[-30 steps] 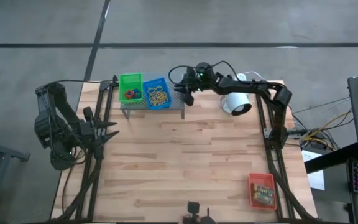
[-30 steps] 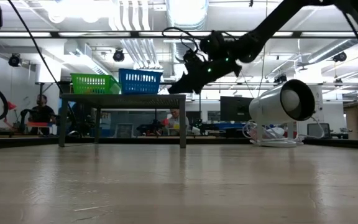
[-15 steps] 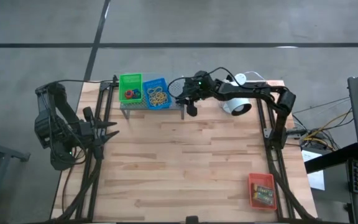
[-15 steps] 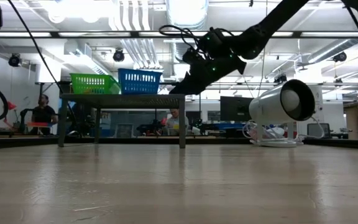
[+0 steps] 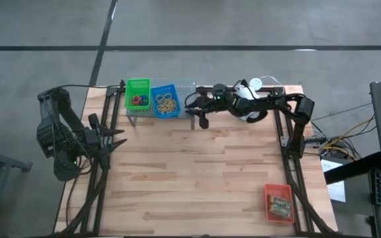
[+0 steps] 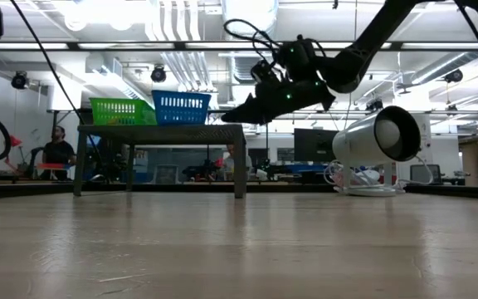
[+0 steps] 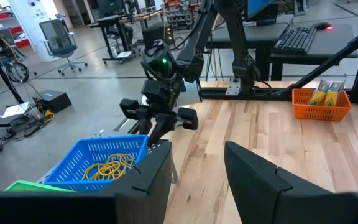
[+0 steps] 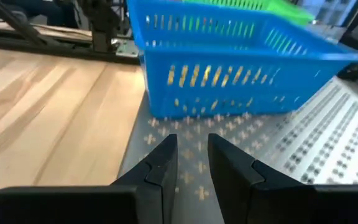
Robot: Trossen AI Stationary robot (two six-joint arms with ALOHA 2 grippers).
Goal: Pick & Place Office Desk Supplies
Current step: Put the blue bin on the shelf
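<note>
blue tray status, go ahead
Right claw open, empty, by shelf edge beside blue tray. Left claw open, parked at table's left. Rubber bands in tray. Lamp behind arm.

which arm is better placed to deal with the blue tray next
Right. Its hand hovers beside the blue tray on the grey shelf, while the left hand waits at the table's left edge.

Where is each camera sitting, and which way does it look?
High: overhead, facing straight down; both arms show.
Low: at tabletop height, facing level across; right end effector beside the grey perforated metal shelf.
Left wrist: past its own dark fingers toward the right arm.
Right wrist: close above the shelf.
Shared by all: the blue plastic tray.
</note>
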